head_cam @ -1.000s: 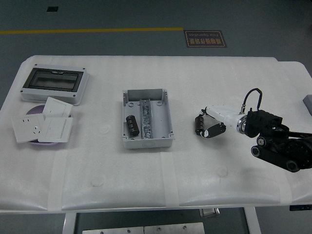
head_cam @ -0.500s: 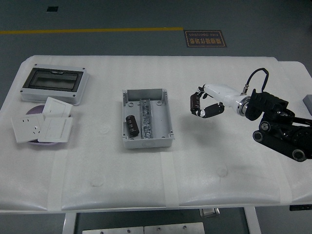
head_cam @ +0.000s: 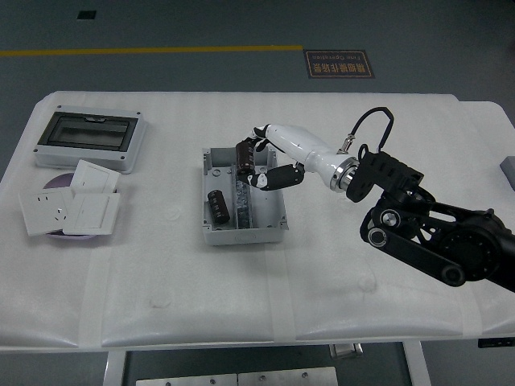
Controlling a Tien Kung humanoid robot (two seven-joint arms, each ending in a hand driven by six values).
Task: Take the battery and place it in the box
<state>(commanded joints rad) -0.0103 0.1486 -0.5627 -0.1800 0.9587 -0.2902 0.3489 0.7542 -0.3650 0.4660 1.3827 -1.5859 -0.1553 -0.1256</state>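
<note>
My right hand (head_cam: 256, 161) is white with black fingers. It is shut on a dark cylindrical battery (head_cam: 243, 154) and holds it above the middle of the open grey box (head_cam: 241, 230) at the table's middle. A second dark battery (head_cam: 217, 206) lies inside the box, in its left half. The black right arm (head_cam: 434, 233) reaches in from the right. The left arm is out of view.
A grey enclosure with a dark window (head_cam: 89, 137) stands at the far left. White switch and socket plates (head_cam: 68, 208) lie on a purple dish in front of it. A grey object (head_cam: 508, 169) sits at the right edge.
My right hand lifted the battery from the table on the right and carried it left to over the box.
</note>
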